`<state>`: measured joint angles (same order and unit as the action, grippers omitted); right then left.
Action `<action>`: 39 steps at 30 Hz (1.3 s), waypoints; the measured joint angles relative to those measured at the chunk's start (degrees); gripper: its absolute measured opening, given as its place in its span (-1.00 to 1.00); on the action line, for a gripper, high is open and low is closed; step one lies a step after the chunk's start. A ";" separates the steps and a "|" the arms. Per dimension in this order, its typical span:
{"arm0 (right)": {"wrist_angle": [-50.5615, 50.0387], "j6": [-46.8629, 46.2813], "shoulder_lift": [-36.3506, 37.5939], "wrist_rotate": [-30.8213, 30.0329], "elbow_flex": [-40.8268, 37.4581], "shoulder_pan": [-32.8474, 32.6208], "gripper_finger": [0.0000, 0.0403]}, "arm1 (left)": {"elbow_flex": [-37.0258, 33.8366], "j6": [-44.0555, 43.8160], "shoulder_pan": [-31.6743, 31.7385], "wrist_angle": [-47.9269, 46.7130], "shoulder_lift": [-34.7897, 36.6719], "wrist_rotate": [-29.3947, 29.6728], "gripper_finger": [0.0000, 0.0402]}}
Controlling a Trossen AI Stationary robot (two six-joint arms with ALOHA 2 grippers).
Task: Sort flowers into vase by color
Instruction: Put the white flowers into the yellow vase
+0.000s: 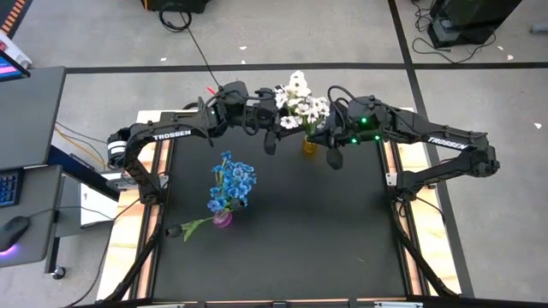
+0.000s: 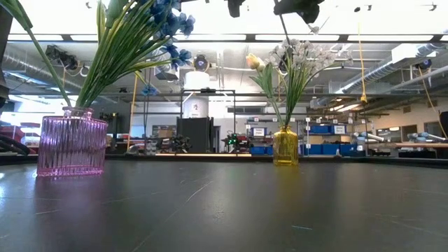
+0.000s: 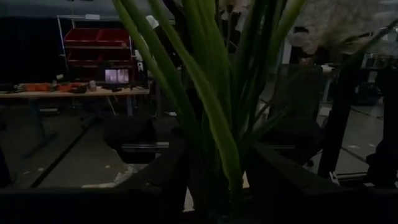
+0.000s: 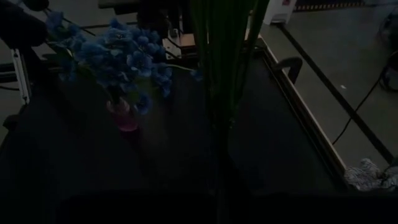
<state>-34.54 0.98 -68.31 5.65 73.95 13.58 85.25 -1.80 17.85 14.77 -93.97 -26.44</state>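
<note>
Ribbed pink glass vase [image 2: 72,145], blue flowers [image 1: 232,182], smooth amber vase [image 2: 285,146]

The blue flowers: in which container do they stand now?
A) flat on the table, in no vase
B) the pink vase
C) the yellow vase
B: the blue flowers rise from the pink vase, while the yellow vase holds the white flowers.

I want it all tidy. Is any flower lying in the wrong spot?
No. One green stem leans out of the pink vase, but is still in it. The blue flowers and the white flowers stand in their vases.
</note>
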 joint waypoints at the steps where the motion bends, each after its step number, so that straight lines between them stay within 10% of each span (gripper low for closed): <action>1: 0.00 -0.23 0.00 0.00 0.00 0.00 -0.94 | 0.00 0.00 0.00 -0.01 0.00 0.00 -0.23; 21: -1.35 -0.06 -0.77 -1.56 -0.02 -0.07 -0.83 | -0.02 0.00 -0.04 -1.56 -0.04 0.00 -0.91; 39: -7.67 2.01 9.37 -9.10 -0.02 0.33 -0.03 | -0.03 16.09 0.42 -6.57 -0.04 0.09 -0.95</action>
<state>-42.21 2.99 -58.94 -3.45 73.93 13.91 85.22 14.28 18.26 8.21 -94.02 -26.35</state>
